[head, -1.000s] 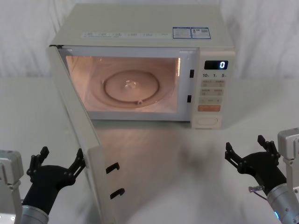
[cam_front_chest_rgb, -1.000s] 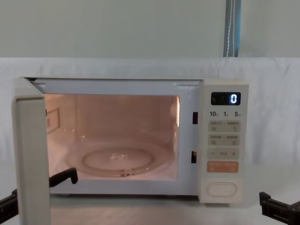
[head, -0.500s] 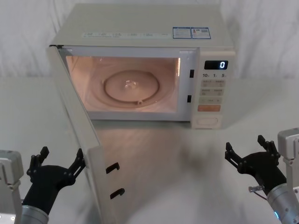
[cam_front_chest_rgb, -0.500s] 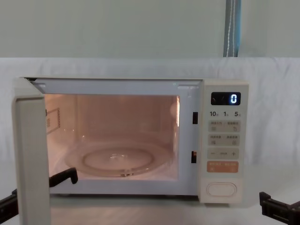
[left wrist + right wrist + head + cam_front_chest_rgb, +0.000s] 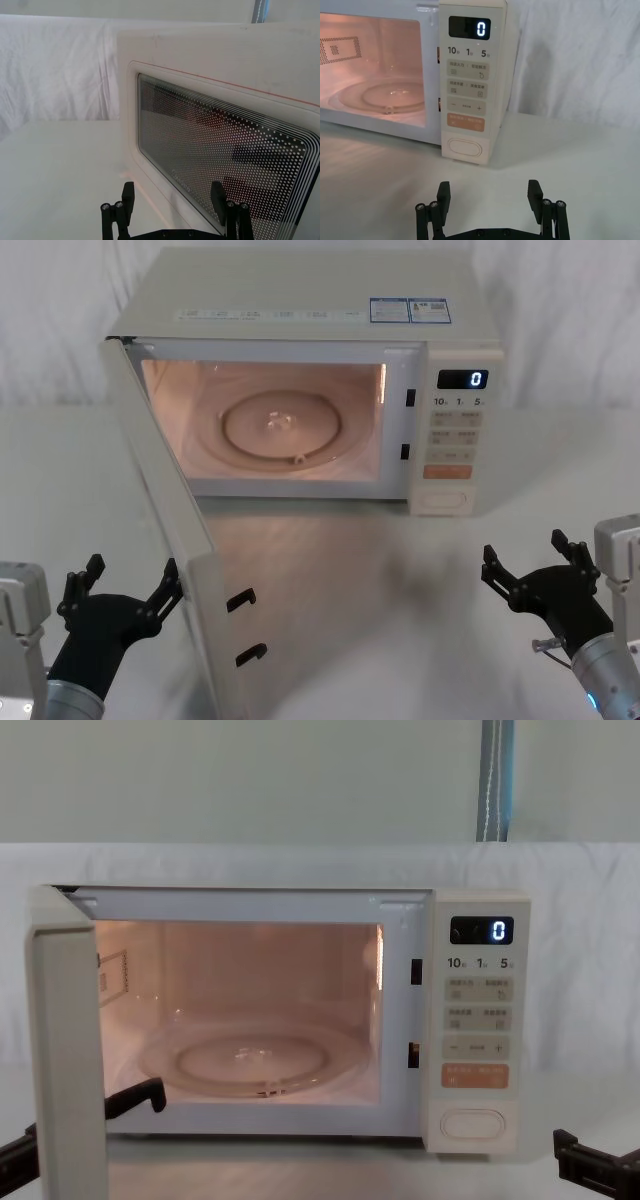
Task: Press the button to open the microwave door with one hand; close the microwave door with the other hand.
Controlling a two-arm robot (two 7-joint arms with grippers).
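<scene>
Cream boxy microwave (image 5: pixel 310 310): placed in the upper centre of the head view on a white table (image 5: pixel 400 620); cavity lit orange, with a round glass turntable (image 5: pixel 282 428) seen inside. A dark digital display (image 5: pixel 462 379) showing a blue "0" is found at its upper right corner.

Microwave door (image 5: pixel 165 530), large cream panel: swung wide open on its left hinge, its free edge reaching toward the lower left of the head view; two dark latch hooks (image 5: pixel 245 625) are shown on that edge. In the left wrist view its dotted dark glass window (image 5: pixel 225 165) is seen at an angle, filling the right half of the frame.

Button (image 5: pixel 444 500), wide cream pill-shaped oval: located at the bottom of the key panel, right of centre in the head view, just below the orange rectangular key (image 5: pixel 446 472). It is also seen in the right wrist view (image 5: pixel 466 148) and lower right in the chest view (image 5: pixel 473 1123).

Left gripper (image 5: pixel 125 590), black: held at the lower left of the head view, fingers spread, its right finger just beside the door's outer face; contact cannot be told.

Right gripper (image 5: pixel 535 562), black: held at the lower right of the head view, fingers spread, nothing between them, well apart from the button.
</scene>
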